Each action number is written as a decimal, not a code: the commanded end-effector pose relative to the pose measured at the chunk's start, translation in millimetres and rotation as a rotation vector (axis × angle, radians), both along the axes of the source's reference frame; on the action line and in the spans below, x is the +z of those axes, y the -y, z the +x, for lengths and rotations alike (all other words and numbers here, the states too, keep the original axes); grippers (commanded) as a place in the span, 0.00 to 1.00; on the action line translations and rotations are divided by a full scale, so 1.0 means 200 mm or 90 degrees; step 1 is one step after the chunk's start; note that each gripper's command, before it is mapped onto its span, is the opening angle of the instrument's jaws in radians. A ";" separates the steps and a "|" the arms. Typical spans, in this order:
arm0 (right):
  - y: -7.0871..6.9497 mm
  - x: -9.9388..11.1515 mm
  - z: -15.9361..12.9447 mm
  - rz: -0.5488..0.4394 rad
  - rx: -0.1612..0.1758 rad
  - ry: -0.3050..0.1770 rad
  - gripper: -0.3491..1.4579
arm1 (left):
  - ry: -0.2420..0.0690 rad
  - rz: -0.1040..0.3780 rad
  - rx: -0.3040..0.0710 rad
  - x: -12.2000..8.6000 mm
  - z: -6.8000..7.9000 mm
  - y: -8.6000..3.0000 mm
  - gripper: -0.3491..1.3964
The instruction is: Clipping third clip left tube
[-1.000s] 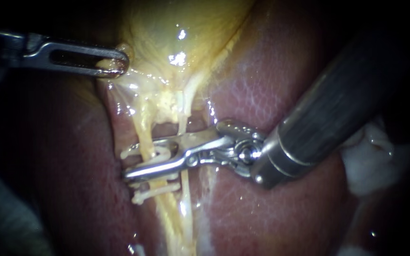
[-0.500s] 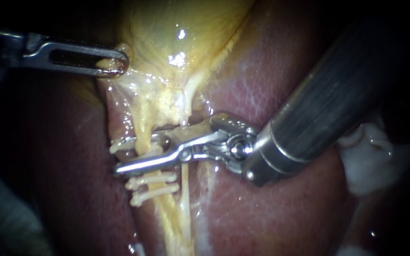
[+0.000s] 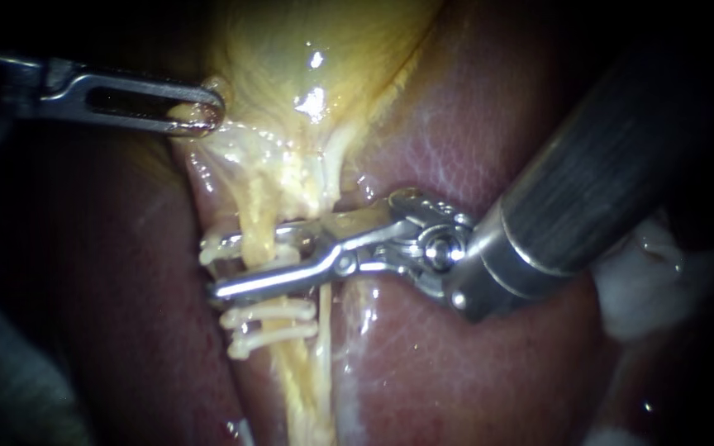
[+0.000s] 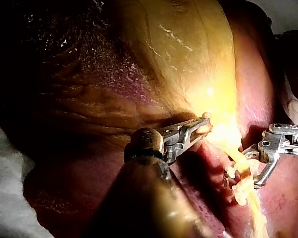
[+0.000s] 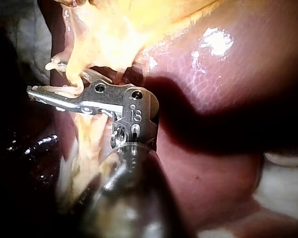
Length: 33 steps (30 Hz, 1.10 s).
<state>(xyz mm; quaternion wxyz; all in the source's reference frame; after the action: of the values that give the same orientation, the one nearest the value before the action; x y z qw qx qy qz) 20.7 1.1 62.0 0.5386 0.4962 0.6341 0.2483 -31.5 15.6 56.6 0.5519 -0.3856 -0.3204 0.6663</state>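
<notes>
Can barely make out the left tube [image 3: 256, 216] between the jaws of the right instrument [image 3: 215, 264], a white clip [image 3: 208, 254] still open around it. Two more clips [image 3: 268, 312] just beside one jaw, same tube. Left instrument [image 3: 204, 111] well apart, pinching the gallbladder [image 3: 307, 49] edge tight, shaft lost in the dark

Gallbladder [image 3: 307, 58]: yellow, glistening, narrows to neck at centre of my endoscope view. Liver [image 3: 473, 149]: pink-red, wet, mottled, lies on both sides of it and beneath. Thin pale strand [image 3: 322, 330] runs from neck down over liver. White gauze-like wad [image 3: 646, 289] on liver's far right edge. My left wrist view: white cloth [image 4: 5, 198] beside dark wrinkled liver.
</notes>
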 end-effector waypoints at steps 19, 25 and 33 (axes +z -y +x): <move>0.001 0.000 -0.001 0.004 0.008 0.008 0.42 | 0.000 0.000 0.000 0.001 0.000 0.000 0.00; 0.002 0.001 -0.001 0.010 0.006 0.011 0.42 | 0.000 0.000 0.000 0.001 0.000 0.000 0.00; 0.008 0.010 0.002 0.007 -0.029 0.000 0.42 | 0.000 0.000 0.000 0.001 0.000 0.000 0.00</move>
<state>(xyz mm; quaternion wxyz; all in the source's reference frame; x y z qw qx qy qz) 21.1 -0.8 64.5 0.5456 0.5129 0.6182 0.2387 -31.5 15.6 56.8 0.5520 -0.3858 -0.3202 0.6663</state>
